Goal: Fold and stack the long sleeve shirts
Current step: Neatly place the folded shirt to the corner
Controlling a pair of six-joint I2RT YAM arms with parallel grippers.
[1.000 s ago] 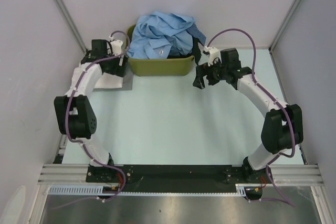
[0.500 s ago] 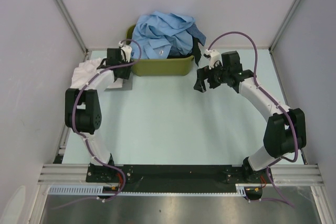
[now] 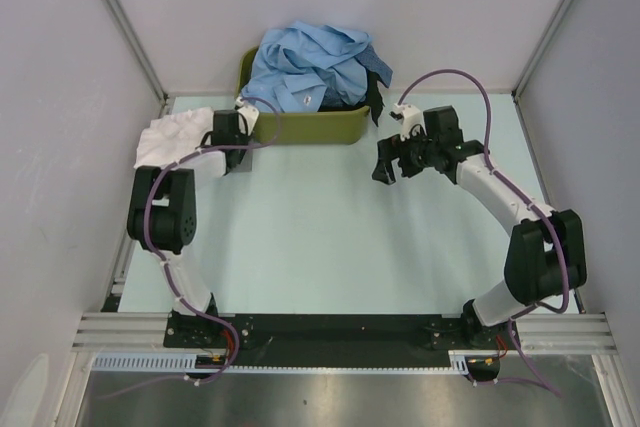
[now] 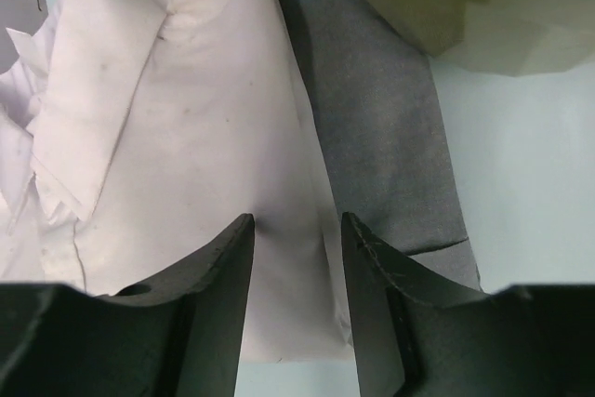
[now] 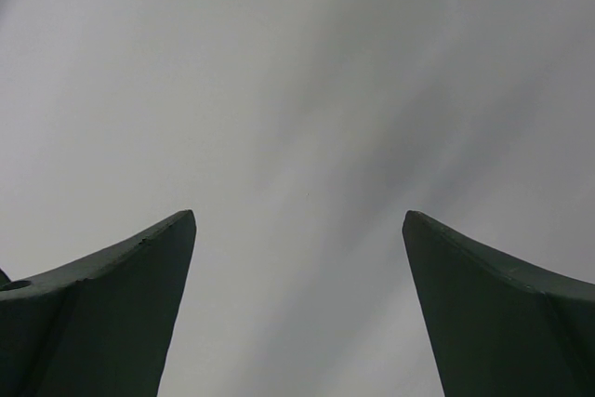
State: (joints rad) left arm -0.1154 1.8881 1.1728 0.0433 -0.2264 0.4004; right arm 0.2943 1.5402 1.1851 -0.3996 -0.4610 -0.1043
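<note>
The white shirt (image 3: 170, 135) lies folded and rumpled at the table's back left; in the left wrist view (image 4: 167, 118) it fills the left half. A grey shirt (image 4: 381, 127) lies flat against its right edge, by the tub (image 3: 236, 163). My left gripper (image 3: 232, 145) hovers low over the white shirt's near edge (image 4: 297, 230), jaws a little apart and empty. Several light blue shirts (image 3: 310, 65) are heaped in the tub, with a dark one (image 3: 376, 93) hanging at its right end. My right gripper (image 3: 392, 161) is wide open and empty right of the tub (image 5: 297, 220).
The olive-green plastic tub (image 3: 300, 128) stands at the back middle against the wall; its corner shows in the left wrist view (image 4: 483, 6). White walls close in the table's left, back and right sides. The right wrist view shows only blank grey surface.
My left gripper has come down lower over the white shirt's near edge. My right gripper has drifted slightly toward the near side.
</note>
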